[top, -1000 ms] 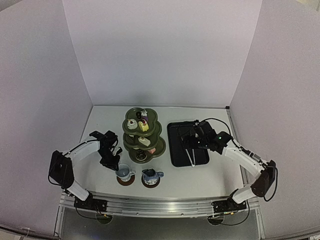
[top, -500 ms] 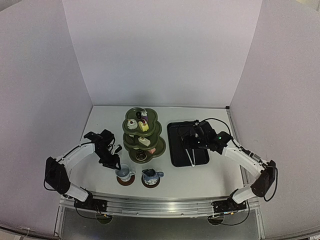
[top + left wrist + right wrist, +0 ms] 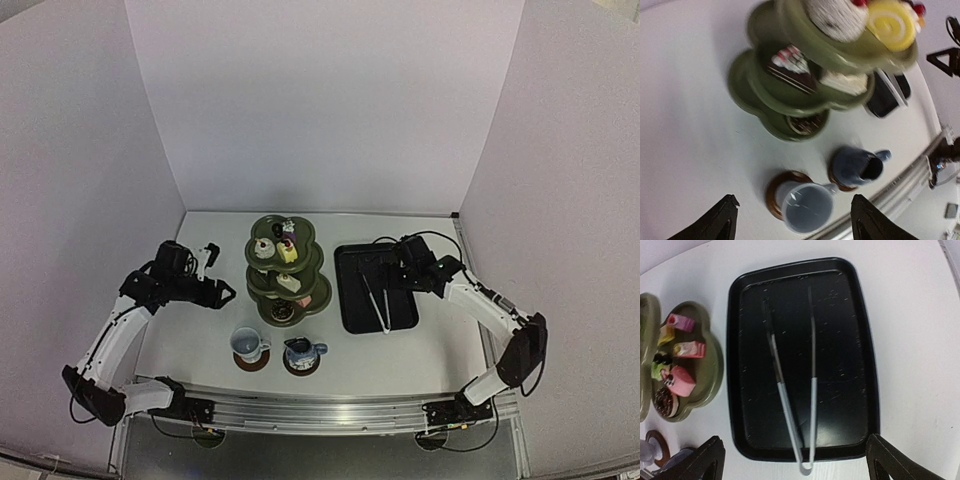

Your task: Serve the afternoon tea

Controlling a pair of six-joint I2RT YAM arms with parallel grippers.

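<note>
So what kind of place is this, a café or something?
Most likely a robot test booth, not a café: plain white walls box in one small table, and a left arm and right arm are bolted at its near edge.

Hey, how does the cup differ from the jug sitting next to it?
The cup is pale blue; the jug is dark blue. The cup's mouth is wide; the jug's is narrower. The cup stands left of the jug. Both stand upright, each on a brown saucer.
</note>
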